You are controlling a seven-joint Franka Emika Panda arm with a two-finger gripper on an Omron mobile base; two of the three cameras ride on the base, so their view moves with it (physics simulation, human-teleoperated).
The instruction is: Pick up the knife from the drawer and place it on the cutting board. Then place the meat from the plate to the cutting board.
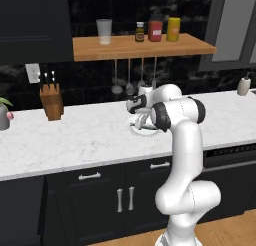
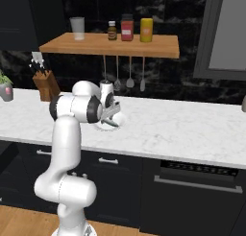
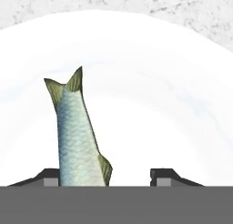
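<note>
**Gripper low over plate, fish between the tips**

Front half of the silver-green scaly fish (image 3: 78,132) is cut off at the bottom of the hand view; only tail and rear body show. It lies on the small round pale plate (image 3: 173,82), between the 2 dark fingertips (image 3: 51,176), close against 1 tip, clear gap to the other. Two-finger gripper (image 3: 107,175) is partly open; cannot tell if it grips the fish. In both base views the white arm's hand hides part of the plate (image 1: 136,127). Plate sits mid-depth on the white marble counter (image 1: 75,135), bare stone all around. Wooden knife block (image 1: 51,101) well apart at the back wall. Wooden shelf (image 2: 110,44) with jars overhead.
</note>
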